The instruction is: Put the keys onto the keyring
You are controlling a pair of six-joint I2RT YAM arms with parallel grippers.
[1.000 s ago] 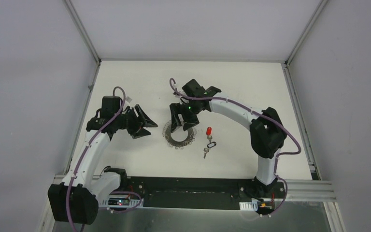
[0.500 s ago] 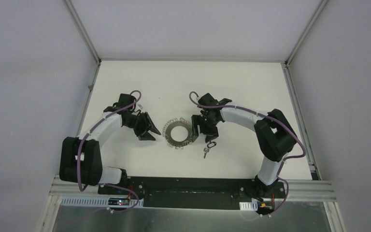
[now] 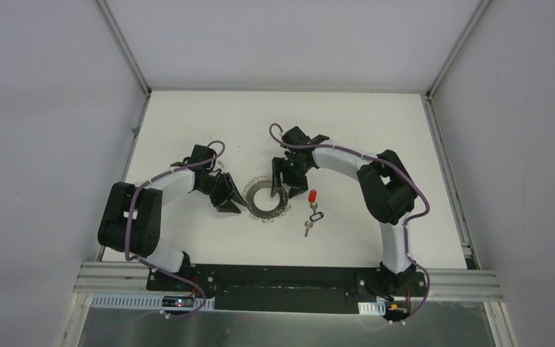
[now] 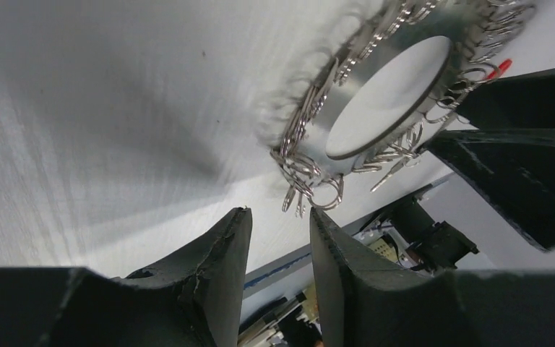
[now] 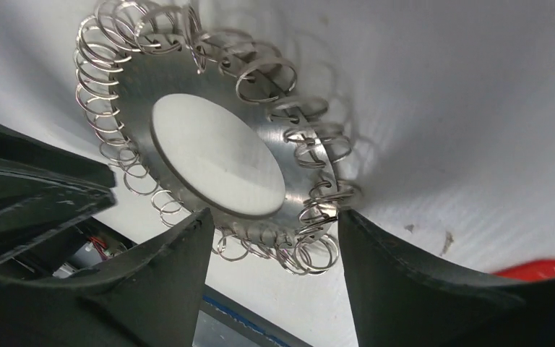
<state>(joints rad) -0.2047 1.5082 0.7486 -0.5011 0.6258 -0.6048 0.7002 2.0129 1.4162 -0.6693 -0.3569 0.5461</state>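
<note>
Right gripper point(image 5: 273, 224) jaws apart, straddling the keyring point(image 5: 282, 141) rim, bottom centre of the wrist view. Left gripper point(image 4: 280, 217) jaws narrowly apart, empty, just left of the ring in the top view. Keys point(image 3: 313, 214) lie loose right of the ring, not held. Risks: pinching only wire loops point(image 5: 311, 253), so the ring tilts or slides; grippers colliding; keys nudged away.

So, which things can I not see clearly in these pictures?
Top view: the keys are too small to show how they are joined; the right gripper covers part of the keyring.
Right wrist view: only a sliver of the red key head shows, behind a finger.
Left wrist view: the keyring's upper right side is blurred, its top cut by the frame edge.
</note>
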